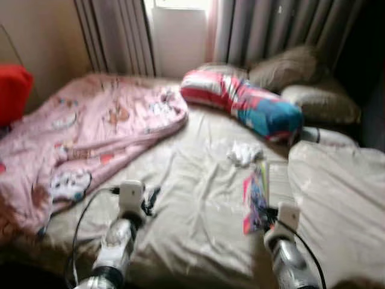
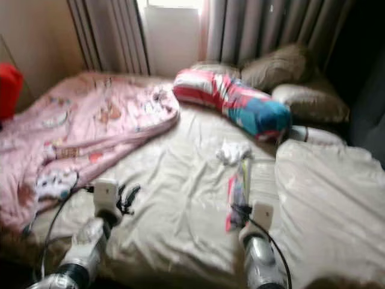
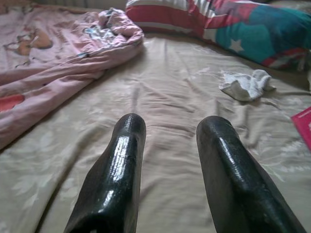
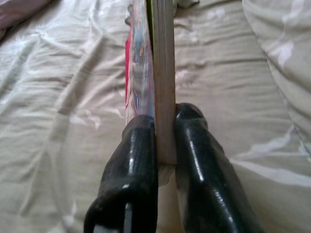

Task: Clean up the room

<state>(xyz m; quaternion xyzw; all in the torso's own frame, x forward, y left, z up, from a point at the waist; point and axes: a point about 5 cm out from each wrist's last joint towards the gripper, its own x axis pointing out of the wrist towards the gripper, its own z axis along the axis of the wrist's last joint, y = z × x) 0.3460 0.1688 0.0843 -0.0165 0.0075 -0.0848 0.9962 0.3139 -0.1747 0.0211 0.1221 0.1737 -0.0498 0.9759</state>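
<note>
Left eye view: bed (image 1: 198, 198) with beige sheet carries a pink blanket (image 1: 90, 132) on its left part, a striped pillow (image 1: 246, 99) near the curtains, and a white sock (image 1: 243, 153) mid-bed. Right gripper (image 4: 164, 133) fingers are clamped on a book (image 4: 163, 63) held edge-up above the sheet. Left gripper (image 3: 170, 136) fingers stand apart, empty.

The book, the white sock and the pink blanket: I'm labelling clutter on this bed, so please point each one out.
book (image 4: 164, 73), right wrist view, on its page edge above the fingers.
white sock (image 3: 245, 85), left wrist view, on its crumpled middle.
pink blanket (image 1: 90, 129), left eye view, on its printed top.
</note>
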